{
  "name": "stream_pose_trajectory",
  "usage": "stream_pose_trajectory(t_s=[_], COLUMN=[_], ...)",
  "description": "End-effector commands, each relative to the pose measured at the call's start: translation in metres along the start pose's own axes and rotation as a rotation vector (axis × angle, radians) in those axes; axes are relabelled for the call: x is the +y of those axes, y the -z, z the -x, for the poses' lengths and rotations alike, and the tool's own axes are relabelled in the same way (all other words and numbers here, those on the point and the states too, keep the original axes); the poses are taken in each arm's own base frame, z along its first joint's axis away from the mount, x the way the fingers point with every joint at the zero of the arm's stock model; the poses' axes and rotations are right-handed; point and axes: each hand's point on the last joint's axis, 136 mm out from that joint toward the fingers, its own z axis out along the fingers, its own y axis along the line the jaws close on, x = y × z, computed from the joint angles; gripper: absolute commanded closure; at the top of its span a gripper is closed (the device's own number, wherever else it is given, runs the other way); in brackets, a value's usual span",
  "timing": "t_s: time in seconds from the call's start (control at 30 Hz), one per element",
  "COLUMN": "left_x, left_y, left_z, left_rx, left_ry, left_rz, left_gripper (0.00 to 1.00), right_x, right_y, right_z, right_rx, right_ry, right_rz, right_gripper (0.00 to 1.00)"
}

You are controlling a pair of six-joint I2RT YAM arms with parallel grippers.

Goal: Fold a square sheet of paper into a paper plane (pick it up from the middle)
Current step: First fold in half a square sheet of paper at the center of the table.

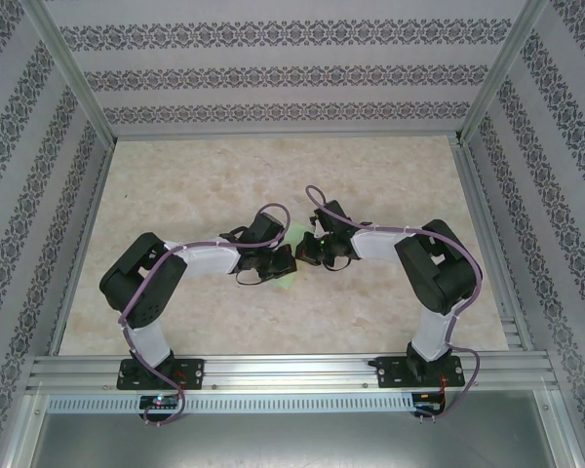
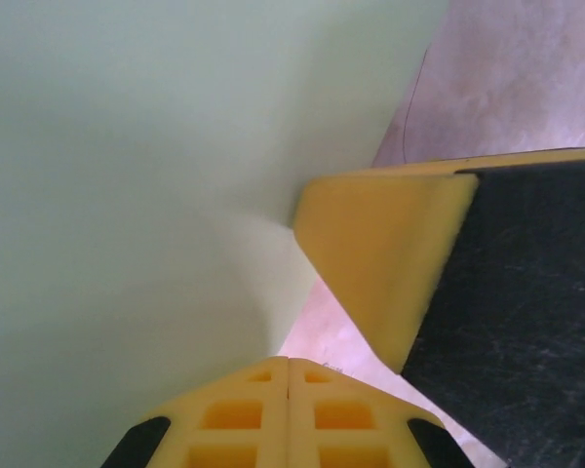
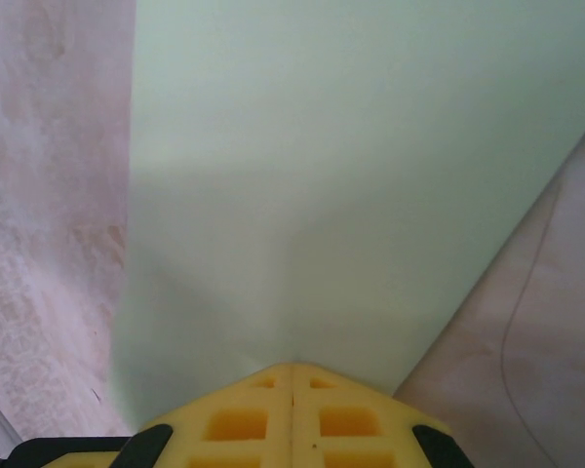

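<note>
Thin, floppy paper (image 1: 296, 236) sits mid-frame in top view, left gripper (image 2: 289, 378) & right gripper (image 3: 292, 382) both pinching it, jaws pressed together; prob. light, creases easily, so 2 gentle grips near its middle suit.

No readable text, labels, brands, numbers or signs noted. Square sheet of paper (image 3: 322, 146) plain and unmarked on the visible face. Walls (image 1: 273, 78) covered in repeating ornamental bands, no lettering made out. Detail at arm bases (image 1: 161, 375) too small to tell.
</note>
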Motion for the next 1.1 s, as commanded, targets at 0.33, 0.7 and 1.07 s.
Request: stream_pose_trajectory(t_s=[0.33, 0.7, 1.07], left_x=[0.032, 0.054, 0.06], left_y=[-0.01, -0.013, -0.012], left_z=[-0.014, -0.027, -0.032], left_rx=[0.032, 0.087, 0.1], left_ry=[0.069, 0.108, 0.118], left_rz=[0.118, 0.207, 0.222], left_gripper=[1.0, 1.0, 1.0], right_x=[-0.013, -0.031, -0.063], right_y=[-0.011, -0.002, 0.009], right_z=[0.0, 0.035, 0.082], right_rx=[0.025, -0.022, -0.083], right_ry=[0.021, 0.02, -0.016], right_rz=[-0.019, -0.046, -0.099], right_gripper=[1.0, 1.0, 1.0])
